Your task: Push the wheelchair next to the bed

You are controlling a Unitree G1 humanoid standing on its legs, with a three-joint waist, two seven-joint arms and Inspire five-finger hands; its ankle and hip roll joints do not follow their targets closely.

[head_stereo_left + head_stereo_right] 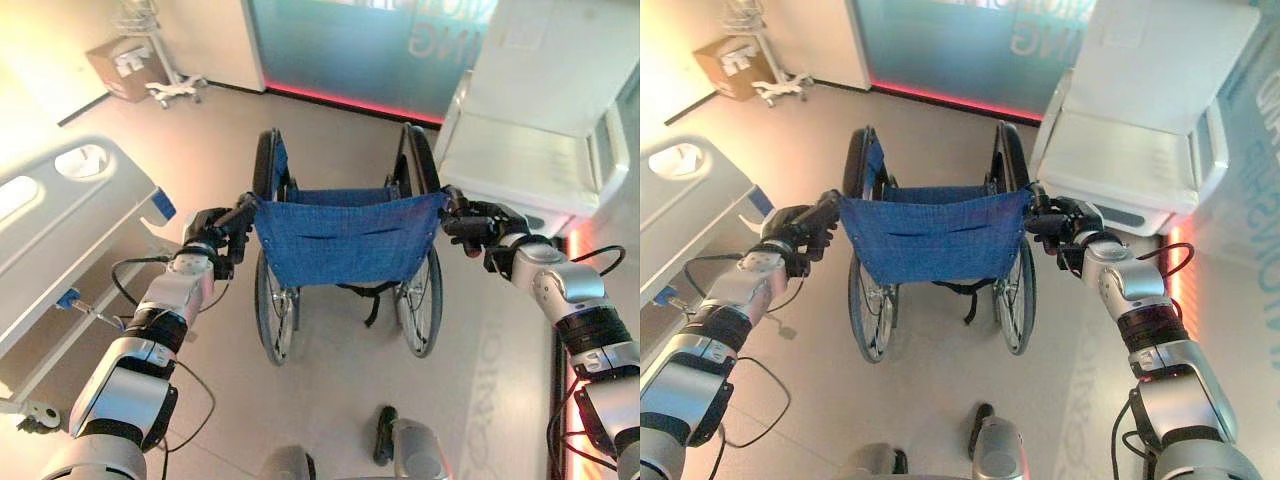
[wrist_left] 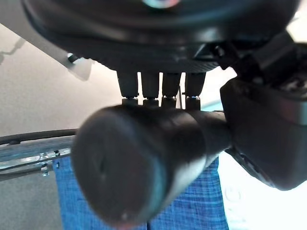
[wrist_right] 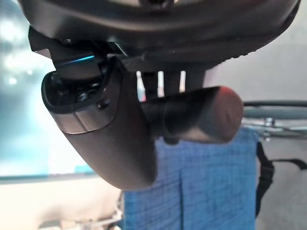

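Observation:
A wheelchair [image 1: 345, 240] with a blue cloth back and black wheels stands in the middle of the floor, seen from behind. My left hand [image 1: 208, 240] is curled round its left push handle [image 2: 139, 163]. At the other side my right hand [image 1: 480, 228] is shut on the right push handle [image 3: 196, 115]. The hospital bed [image 1: 60, 225], with pale grey side rails, lies at the left, close beside my left arm and a little apart from the wheelchair's left wheel.
A white armchair stands close at the right, just past the wheelchair's right wheel. A glass wall with a red strip [image 1: 350, 60] closes off the far side. A cardboard box [image 1: 122, 68] and a wheeled stand [image 1: 165, 75] sit at the far left.

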